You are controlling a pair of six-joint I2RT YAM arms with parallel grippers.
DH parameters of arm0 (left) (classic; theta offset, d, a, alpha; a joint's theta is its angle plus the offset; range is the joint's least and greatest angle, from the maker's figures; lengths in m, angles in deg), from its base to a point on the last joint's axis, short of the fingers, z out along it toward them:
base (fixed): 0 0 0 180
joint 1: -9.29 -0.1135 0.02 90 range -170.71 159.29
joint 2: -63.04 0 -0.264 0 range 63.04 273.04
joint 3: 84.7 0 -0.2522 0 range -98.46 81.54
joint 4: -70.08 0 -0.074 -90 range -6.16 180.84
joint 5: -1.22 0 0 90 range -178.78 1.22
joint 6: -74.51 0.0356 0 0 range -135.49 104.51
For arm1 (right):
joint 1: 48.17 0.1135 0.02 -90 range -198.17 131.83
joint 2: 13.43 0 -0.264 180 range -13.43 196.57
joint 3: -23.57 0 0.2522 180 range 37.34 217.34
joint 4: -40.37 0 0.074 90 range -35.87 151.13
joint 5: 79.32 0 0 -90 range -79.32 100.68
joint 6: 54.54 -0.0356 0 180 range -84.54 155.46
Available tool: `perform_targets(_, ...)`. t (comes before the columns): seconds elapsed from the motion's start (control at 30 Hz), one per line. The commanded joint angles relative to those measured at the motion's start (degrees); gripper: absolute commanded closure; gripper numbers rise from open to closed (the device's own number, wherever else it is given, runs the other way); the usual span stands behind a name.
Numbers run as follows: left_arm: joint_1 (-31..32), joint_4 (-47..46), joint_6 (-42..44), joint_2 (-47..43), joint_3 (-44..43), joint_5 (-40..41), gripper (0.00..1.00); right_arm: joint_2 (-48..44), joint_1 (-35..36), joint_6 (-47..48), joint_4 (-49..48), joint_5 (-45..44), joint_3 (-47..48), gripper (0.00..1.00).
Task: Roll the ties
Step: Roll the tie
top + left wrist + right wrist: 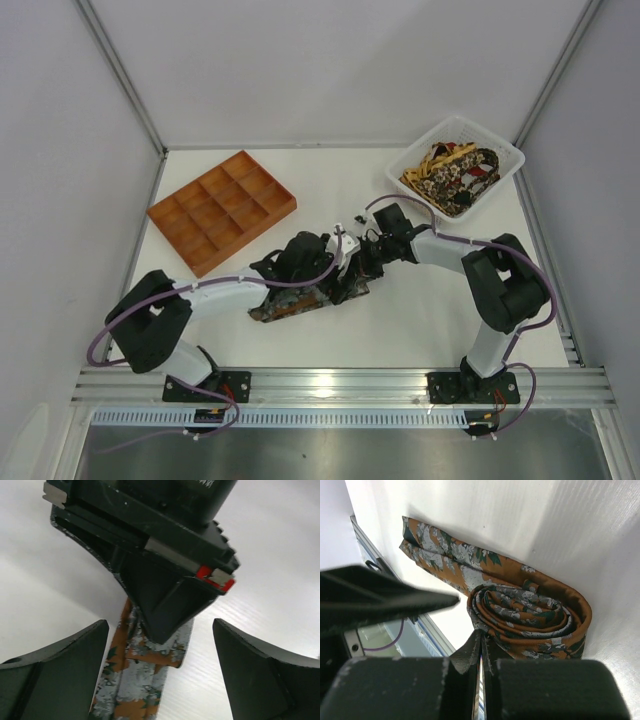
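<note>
From above, a white worktop (pixel 420 320) is seen, closed in by plain white walls (pixel 330 70) with metal frame posts (pixel 120 75) at the corners. A ribbed metal rail (pixel 340 383) runs along the near edge, where both arms are bolted. An orange compartment tray (pixel 222 211) is set at the far left. A white basket (pixel 505 160) stands in the far right corner, with further ties (pixel 450 178) heaped in it. Near the middle one tie (pixel 285 310) lies on the worktop, well apart from both. The left hand (pixel 335 265) and the right hand (pixel 355 268) are brought together over its right end, which is largely hidden by them.

In the left wrist view the left hand is seen released, its black fingers (pixel 60 675) standing wide apart and touching nothing. In the gap the flat strip of the tie, rust-orange with grey and green leaves, is laid on the white surface. Its far part is blocked by the black body of the right hand.

In the right wrist view the right hand is clenched, the fingertips (pixel 465 655) pressed together with only a slit left. The edge of the rolled part, a loose flat coil, is touched by them; whether cloth is caught between them cannot be told. The unrolled length is stretched away from the coil towards the worktop's edge. That edge is partly covered by a blurred black wedge (pixel 385 600) at the left.
</note>
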State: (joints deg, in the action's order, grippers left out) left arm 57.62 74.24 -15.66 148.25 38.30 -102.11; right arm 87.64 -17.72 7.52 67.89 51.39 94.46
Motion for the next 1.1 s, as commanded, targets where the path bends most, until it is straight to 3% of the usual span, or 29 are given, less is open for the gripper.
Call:
perform_targets(0.0,0.71,1.09,8.24,0.83,-2.03,3.92,0.07,0.26,-0.4,2.19,-0.93,1.92,-0.52,0.95)
perform_targets(0.33,0.71,3.19,12.3,5.4,-4.74,-5.48,0.07,0.79,-0.4,0.96,-2.33,3.23,-0.43,0.95)
perform_targets(0.77,0.71,3.88,12.29,14.89,-9.22,-1.62,0.07,0.61,-0.05,0.35,-2.07,2.89,-0.17,0.95)
perform_targets(1.0,0.62,4.6,12.64,15.6,-10.02,-2.06,0.17,-0.44,0.04,0.08,-0.49,2.62,1.06,0.94)
perform_targets(1.07,0.62,5.03,12.64,16.21,-10.28,-2.15,0.28,-0.7,0.04,-0.09,0.12,2.53,1.32,0.93)
